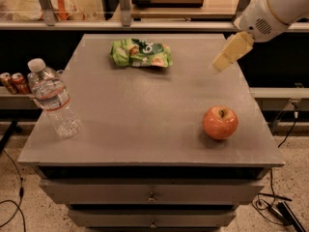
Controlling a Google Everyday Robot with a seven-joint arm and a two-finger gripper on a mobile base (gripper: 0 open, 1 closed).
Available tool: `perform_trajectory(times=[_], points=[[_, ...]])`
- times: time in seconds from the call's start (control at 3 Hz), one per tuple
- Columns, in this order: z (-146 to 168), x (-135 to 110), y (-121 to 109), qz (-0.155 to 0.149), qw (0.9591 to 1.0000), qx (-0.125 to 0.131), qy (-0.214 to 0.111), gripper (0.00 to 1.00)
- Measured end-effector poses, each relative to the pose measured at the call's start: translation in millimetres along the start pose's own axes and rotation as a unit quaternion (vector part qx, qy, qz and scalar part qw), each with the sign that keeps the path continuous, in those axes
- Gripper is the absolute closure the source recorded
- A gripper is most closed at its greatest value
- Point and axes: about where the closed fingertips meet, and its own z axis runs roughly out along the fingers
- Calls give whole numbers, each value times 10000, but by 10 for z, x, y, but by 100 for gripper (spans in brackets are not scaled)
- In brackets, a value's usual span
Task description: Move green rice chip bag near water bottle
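The green rice chip bag [141,53] lies flat at the far middle of the grey table [145,129], crinkled, with a dark logo patch. The water bottle [52,98] stands at the table's left front, clear with a white cap and red-banded label. My gripper [226,57] hangs above the table's far right, at the end of the white arm coming in from the upper right. It is well to the right of the bag and touches nothing.
A red apple [220,122] sits at the right front of the table. Two red soda cans [13,82] stand on a lower shelf at the left. A counter with rails runs behind the table. Drawers are below the tabletop, and cables lie on the floor.
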Motion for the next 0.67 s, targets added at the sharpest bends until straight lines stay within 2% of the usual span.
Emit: perform_trajectory(times=[0.67], points=[[550,-638,-20,333,9960,-177,-808,0]])
